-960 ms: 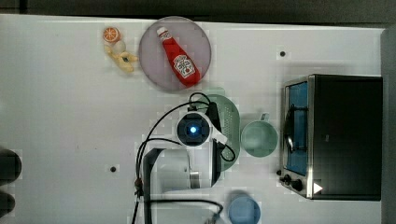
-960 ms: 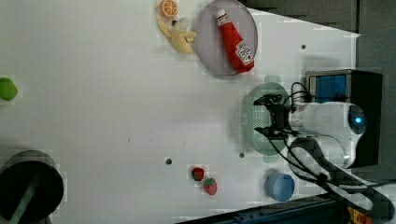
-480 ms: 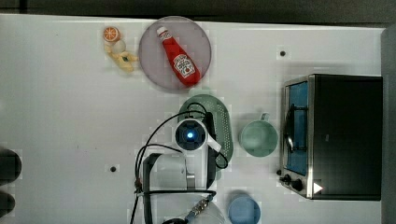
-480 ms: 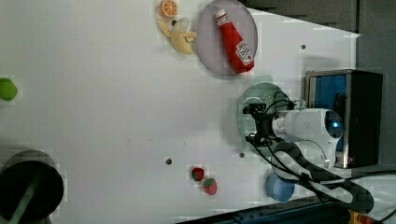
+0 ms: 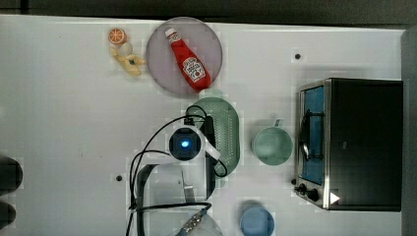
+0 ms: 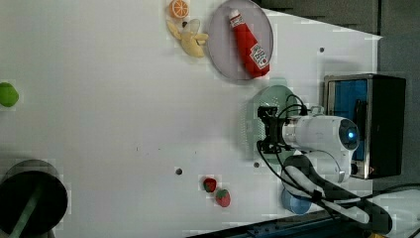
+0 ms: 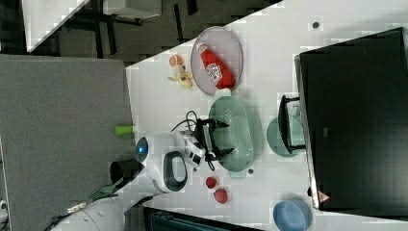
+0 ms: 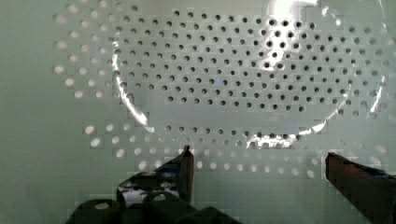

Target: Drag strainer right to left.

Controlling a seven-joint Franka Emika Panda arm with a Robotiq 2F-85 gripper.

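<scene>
Since the earlier frames, both the strainer (image 5: 227, 135) and the gripper (image 7: 222, 137) riding in it have been sliding toward the top view's left, opening a wider gap to the green mug (image 5: 272, 145). Now the strainer is lying just below the grey plate (image 5: 162, 64) carrying the ketchup bottle (image 5: 189, 61) in the top view, its upper tab almost touching the plate's rim, with the toaster oven (image 5: 359, 142) well apart on the top view's right and the blue bowl (image 5: 256, 221) lower down.

In the right view, the fingers (image 7: 219, 124) are standing spread apart inside the basin, gripping nothing; the wrist view is looking straight down at the perforated floor (image 8: 233, 70) with both fingertips (image 8: 187, 163) hovering close over it.

As a judgement, this thin plastic shell is light, fairly stiff and slick on the white table (image 5: 64, 128), so it should glide easily but could skid or spin. Pressing against the inner wall on the leading long side, near mid-length, looks better than pinching; hooking an end tab would likely be swinging it round.
</scene>
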